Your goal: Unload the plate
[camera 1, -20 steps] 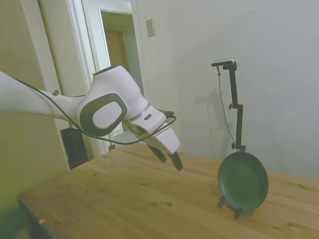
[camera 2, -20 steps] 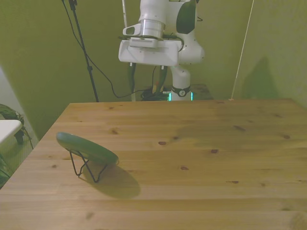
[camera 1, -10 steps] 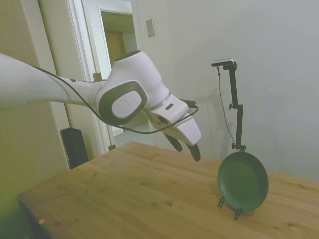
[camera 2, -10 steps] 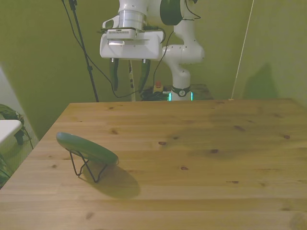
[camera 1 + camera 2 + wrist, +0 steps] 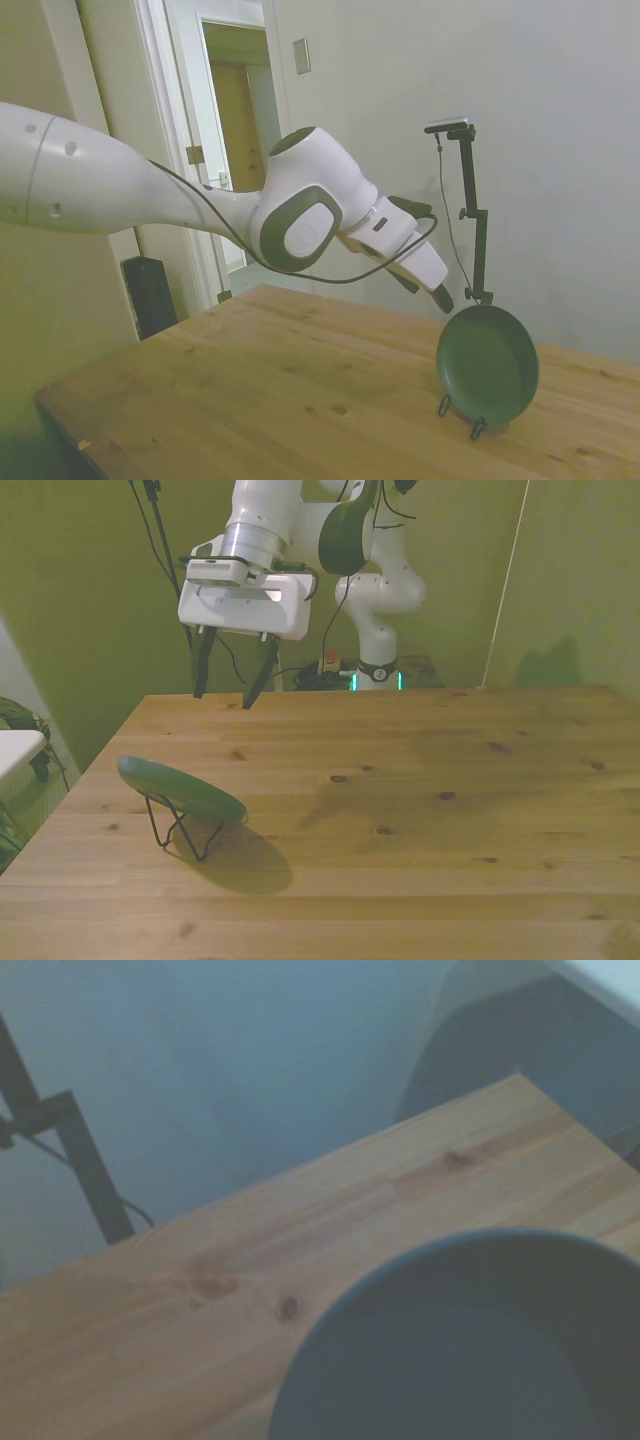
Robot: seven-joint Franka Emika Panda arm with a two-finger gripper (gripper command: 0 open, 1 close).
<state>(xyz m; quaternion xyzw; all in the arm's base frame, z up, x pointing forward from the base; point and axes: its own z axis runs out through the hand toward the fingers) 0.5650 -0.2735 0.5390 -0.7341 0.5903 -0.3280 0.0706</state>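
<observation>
Now | round green plate (image 5: 487,364) tilted on wire stand (image 5: 180,830) | gripper (image 5: 224,688) spread | knotty wooden table (image 5: 420,810)

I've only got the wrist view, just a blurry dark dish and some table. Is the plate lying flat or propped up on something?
Observer: Propped. The plate stands nearly on edge in a thin black wire stand on the wooden table.
Operator: Is the claw touching it?
Observer: No. In the side view the claw hangs just above the plate's upper rim, with a gap.
Operator: Open or closed?
Observer: Open; the front view shows its two dark fingers spread apart with nothing between them.
</observation>
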